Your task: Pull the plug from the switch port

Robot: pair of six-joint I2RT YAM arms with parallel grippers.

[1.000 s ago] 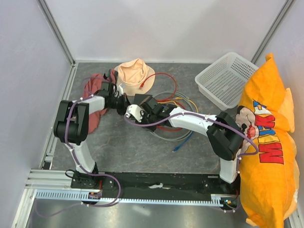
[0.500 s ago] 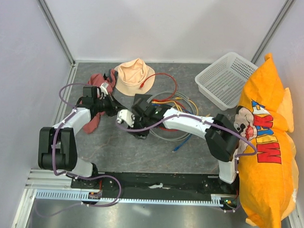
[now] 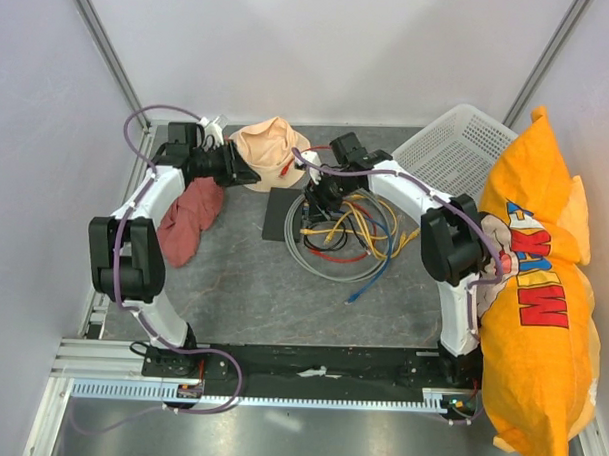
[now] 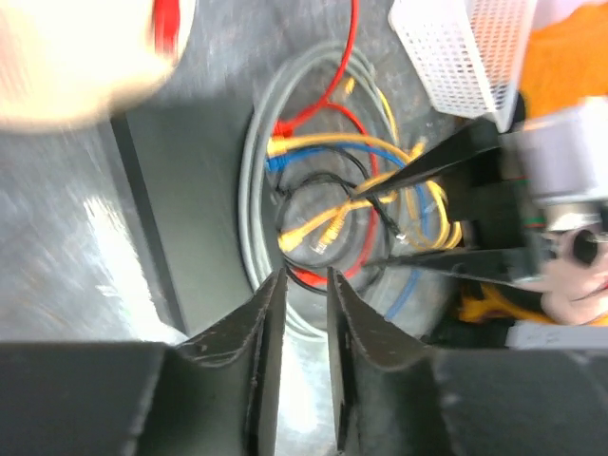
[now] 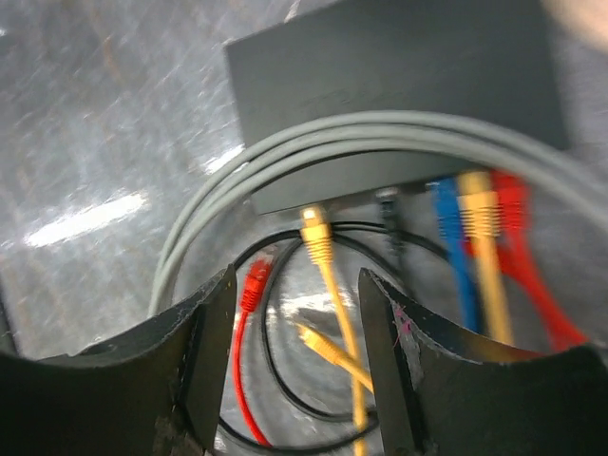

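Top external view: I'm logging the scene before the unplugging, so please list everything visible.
switch: one, matte black, table centre, near the hat
network cables: several, yellow, blue, red, black, tangled right of the switch
cable coil: one, grey, around the tangle
hat: one, peach, back centre
cloth: one, dark red, left
basket: one, white, back right
pillow: one, orange, right edge
table: one, grey
left end effector: one, black, at the hat, fingers barely apart
right end effector: one, black, open, above the cables
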